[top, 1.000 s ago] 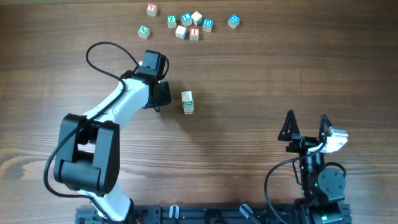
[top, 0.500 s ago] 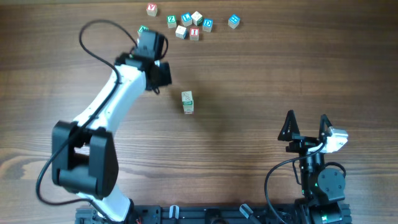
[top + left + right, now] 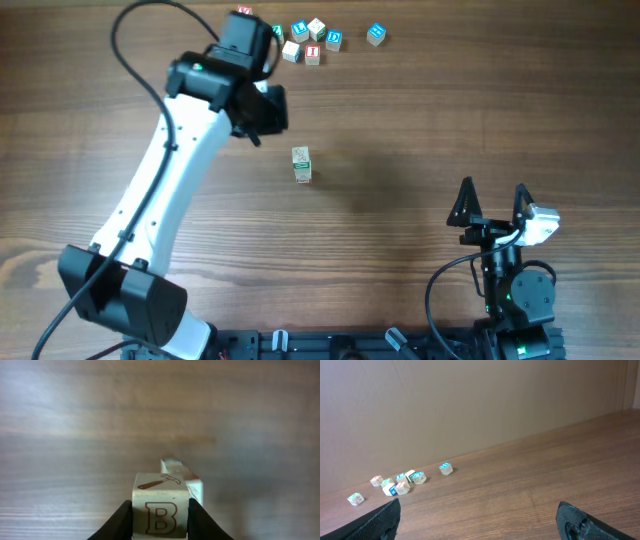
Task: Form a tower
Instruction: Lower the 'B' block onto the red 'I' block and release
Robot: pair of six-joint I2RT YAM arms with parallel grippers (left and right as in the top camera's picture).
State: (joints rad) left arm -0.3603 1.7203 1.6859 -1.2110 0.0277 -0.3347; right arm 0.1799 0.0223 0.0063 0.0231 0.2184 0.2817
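Left gripper (image 3: pixel 266 108), clamped on a pale cube (image 3: pixel 160 510) printed B with a hammer picture on top; tower (image 3: pixel 301 165), upright on the table (image 3: pixel 420 120), just ahead and slightly right of that cube, not touching; right gripper (image 3: pixel 492 195), jaws spread, empty.

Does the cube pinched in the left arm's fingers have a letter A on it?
No, the cube between the left fingers shows a brown letter B, with a hammer drawn on top.
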